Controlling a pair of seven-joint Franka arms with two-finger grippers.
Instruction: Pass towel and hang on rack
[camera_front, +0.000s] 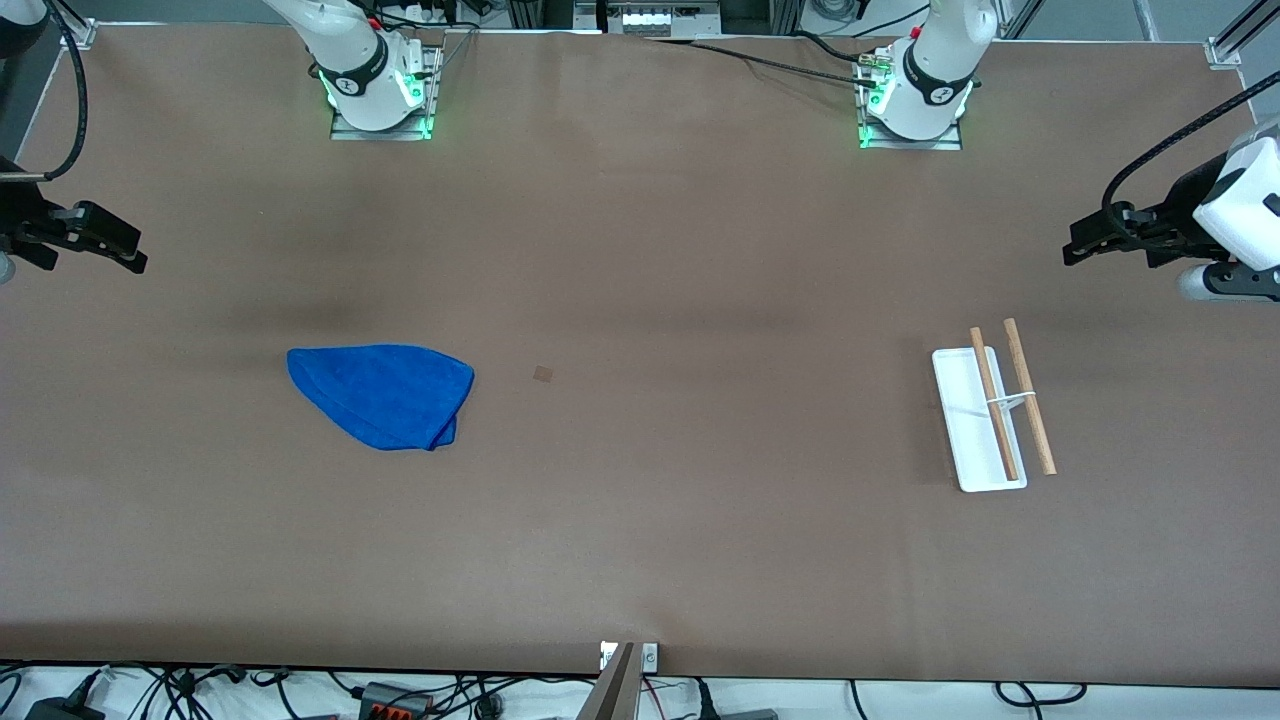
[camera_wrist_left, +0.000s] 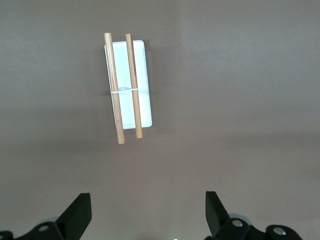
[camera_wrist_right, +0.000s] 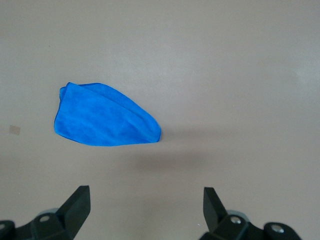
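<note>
Both jaws stood wide open and empty: right gripper (camera_wrist_right: 145, 207) high above the towel (camera_wrist_right: 102, 119), left gripper (camera_wrist_left: 147, 212) high above the rack (camera_wrist_left: 127, 85). A pinch on only one loose fold (the cloth looked soft) could let it slip during the pass.

The bright blue towel (camera_front: 383, 395) lies folded flat on the table, well apart from the white-based rack (camera_front: 985, 418) with two wooden rods, toward the right arm's end.
</note>
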